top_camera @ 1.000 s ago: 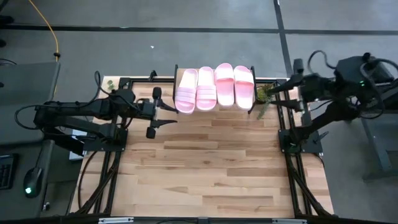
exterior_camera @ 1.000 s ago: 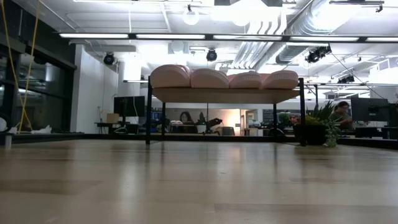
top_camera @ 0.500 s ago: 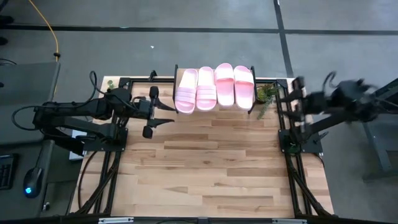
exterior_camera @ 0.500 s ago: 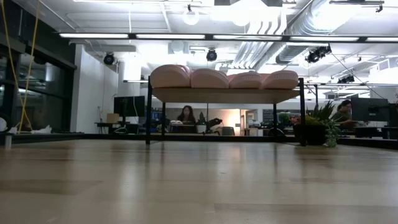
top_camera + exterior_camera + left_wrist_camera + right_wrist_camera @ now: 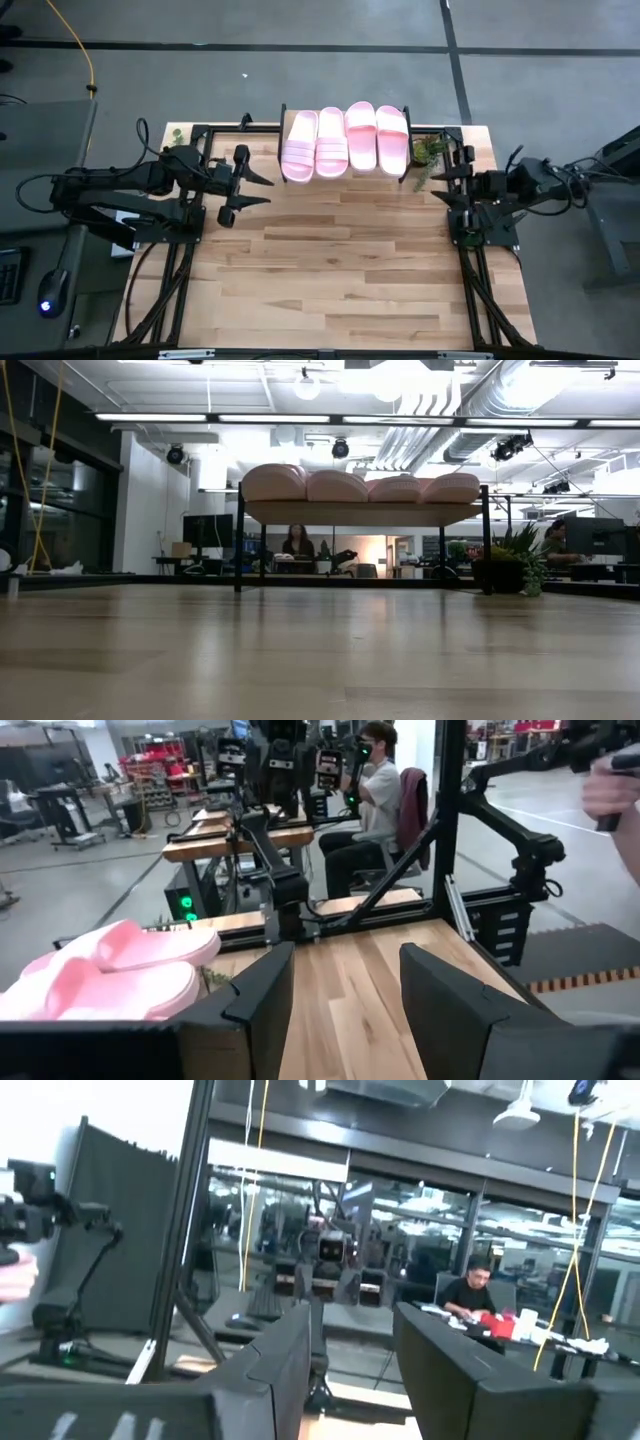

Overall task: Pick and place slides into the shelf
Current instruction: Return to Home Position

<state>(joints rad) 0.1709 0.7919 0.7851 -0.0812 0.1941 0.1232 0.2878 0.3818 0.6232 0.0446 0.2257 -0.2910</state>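
Well clear of both jaws: four slides [image 5: 330, 142] atop shelf [image 5: 360, 513]

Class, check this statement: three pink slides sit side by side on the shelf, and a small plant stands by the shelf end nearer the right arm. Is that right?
Not quite. There are four slides, not three, as the high view shows. They sit side by side on the shelf, and the small plant stands by the shelf end nearer the right arm.

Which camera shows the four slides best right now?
The high view: all four slides show whole, side by side. The low view gives only their ends above the shelf; the left wrist view catches parts of two; the right wrist view none.
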